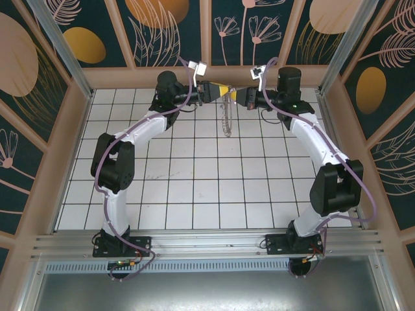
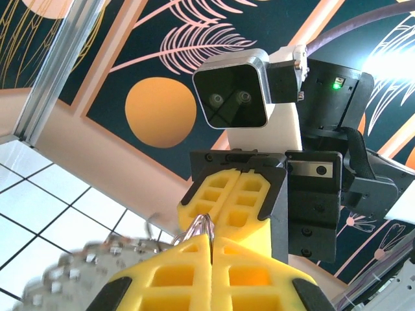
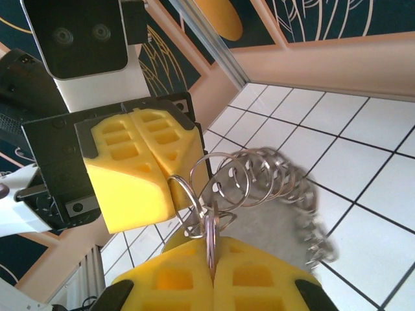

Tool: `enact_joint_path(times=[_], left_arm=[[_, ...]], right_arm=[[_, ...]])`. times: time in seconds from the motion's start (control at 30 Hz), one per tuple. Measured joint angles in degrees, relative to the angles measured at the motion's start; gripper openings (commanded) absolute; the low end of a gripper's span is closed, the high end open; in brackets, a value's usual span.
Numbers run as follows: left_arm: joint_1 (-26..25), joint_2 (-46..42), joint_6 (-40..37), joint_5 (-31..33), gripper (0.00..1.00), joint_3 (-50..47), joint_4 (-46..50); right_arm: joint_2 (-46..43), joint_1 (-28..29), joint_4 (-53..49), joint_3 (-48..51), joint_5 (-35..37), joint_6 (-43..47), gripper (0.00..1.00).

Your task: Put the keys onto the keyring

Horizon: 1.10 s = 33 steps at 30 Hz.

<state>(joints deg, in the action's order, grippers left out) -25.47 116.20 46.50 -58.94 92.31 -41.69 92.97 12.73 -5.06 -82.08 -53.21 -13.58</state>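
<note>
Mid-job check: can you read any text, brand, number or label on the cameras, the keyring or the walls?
No readable text anywhere.
Right wrist camera housing: blank, no brand or label.
Keyring: no marking I can make out; its far rings are blurred.
Wall panels: leaf and circle patterns, no words.

**Colour log: yellow pads, silver hoop**

You see yellow pads with a grid of recesses on the left gripper (image 2: 211, 259) and the right gripper (image 3: 211, 272), both in black housings. The keyring (image 3: 259, 175) reads silvery-grey. Floor (image 1: 194, 175): white tiles, dark grid lines. Walls (image 1: 168, 55): dark teal, orange discs, pale pink leaf outlines. Arms (image 1: 139, 133): white and black. Cables (image 1: 102, 204): purple.
</note>
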Motion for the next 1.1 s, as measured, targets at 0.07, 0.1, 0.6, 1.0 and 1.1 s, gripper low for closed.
enact_joint_path(times=[0.07,0.1,0.6,1.0,1.1], left_arm=[[-0.02,0.0,-0.02,0.0,0.0,-0.11,0.04],[-0.04,0.0,-0.09,0.02,0.0,-0.11,0.02],[-0.04,0.0,-1.46,-0.2,0.0,-0.42,1.62],[-0.2,-0.02,-1.49,0.42,0.0,-0.42,1.66],[0.09,-0.02,-1.49,0.76,0.0,-0.42,1.66]], right_arm=[[0.02,0.0,-1.92,-0.85,0.81,1.16,0.0],[0.02,0.0,-2.71,-1.29,1.11,1.6,0.0],[0.04,-0.13,-13.07,-7.26,6.82,10.62,0.0],[3.76,1.31,-21.84,-15.98,9.99,16.2,0.0],[5.16,2.29,-23.43,-18.36,12.55,17.7,0.0]])
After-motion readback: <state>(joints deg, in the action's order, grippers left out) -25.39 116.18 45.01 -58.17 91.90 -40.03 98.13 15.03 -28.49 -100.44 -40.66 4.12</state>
